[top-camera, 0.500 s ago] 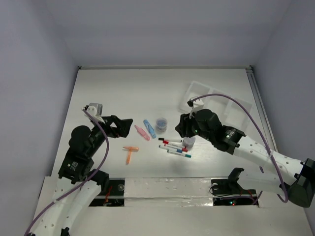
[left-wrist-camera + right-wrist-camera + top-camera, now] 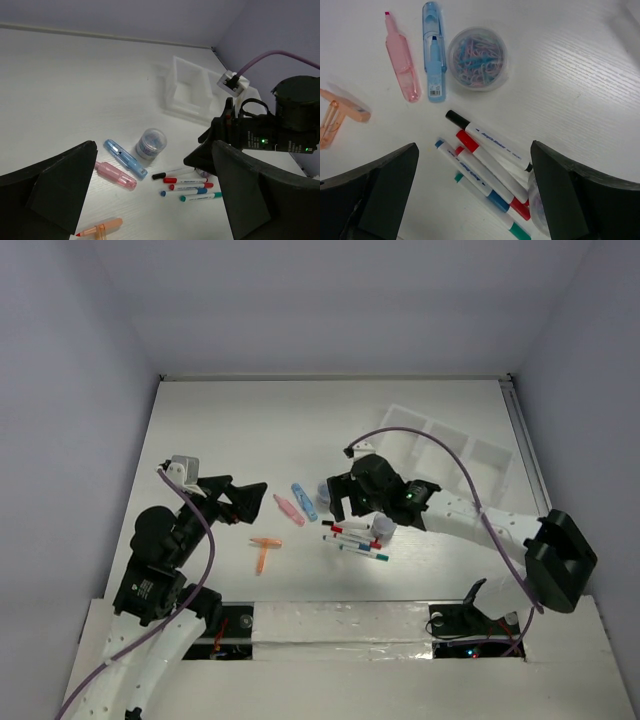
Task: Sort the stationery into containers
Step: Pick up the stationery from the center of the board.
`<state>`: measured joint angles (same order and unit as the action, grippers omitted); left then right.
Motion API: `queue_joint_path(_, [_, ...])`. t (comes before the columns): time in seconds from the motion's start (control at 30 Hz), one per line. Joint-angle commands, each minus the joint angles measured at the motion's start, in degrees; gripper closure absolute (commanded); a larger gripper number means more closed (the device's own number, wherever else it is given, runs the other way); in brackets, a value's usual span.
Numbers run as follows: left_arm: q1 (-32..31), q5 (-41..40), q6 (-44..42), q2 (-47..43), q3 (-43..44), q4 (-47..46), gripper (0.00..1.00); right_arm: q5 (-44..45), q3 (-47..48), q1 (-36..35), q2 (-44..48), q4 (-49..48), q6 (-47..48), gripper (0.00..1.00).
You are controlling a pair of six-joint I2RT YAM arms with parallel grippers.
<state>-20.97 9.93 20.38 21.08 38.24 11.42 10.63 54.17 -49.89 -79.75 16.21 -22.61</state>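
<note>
Several thin white pens point(image 2: 485, 167) with black, red, blue and teal caps lie side by side on the table, also in the top view as pens point(image 2: 355, 537). My right gripper point(image 2: 475, 195) hangs open straight above them, seen from the top as the right gripper point(image 2: 338, 506). A round tub of paper clips point(image 2: 477, 58) stands beyond them. A second round tub point(image 2: 383, 530) is half hidden by my right finger. Pink point(image 2: 289, 509), blue point(image 2: 304, 501) and orange point(image 2: 264, 552) pieces lie to the left. My left gripper point(image 2: 240, 498) is open, left of them. The white three-compartment tray point(image 2: 450, 450) sits at the back right.
The right arm's dark wrist and purple cable point(image 2: 270, 130) fill the right side of the left wrist view, close to the pens. Grey walls close in the table on the left, back and right. A taped strip point(image 2: 340, 625) runs along the near edge.
The right arm has swung left and forward, so its gripper now hangs over the pens and covers the first tub in the top view. The left arm has barely shifted.
</note>
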Motion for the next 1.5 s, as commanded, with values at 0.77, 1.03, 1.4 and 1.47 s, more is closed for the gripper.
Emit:
queue_joint_path(0.77, [1.28,-0.71,0.98,1.77,-0.71,-2.28,0.23,7.38,20.8,0.49,-27.74,-4.87,4.24,0.09])
queue_joint_path(1.03, [2.33,0.52,0.71,2.12,-0.88,-2.63,0.24,8.97,20.18,0.49,-26.34,-3.2,3.54,0.22])
queue_joint_path(1.4, [4.1,1.93,0.62,2.12,-0.97,-3.07,0.24,10.37,19.57,0.49,-25.11,-1.26,2.75,0.5])
queue_joint_path(1.47, [4.1,1.93,0.62,2.12,-0.97,-3.07,0.24,11.16,19.13,1.11,-23.62,-2.14,3.1,0.54])
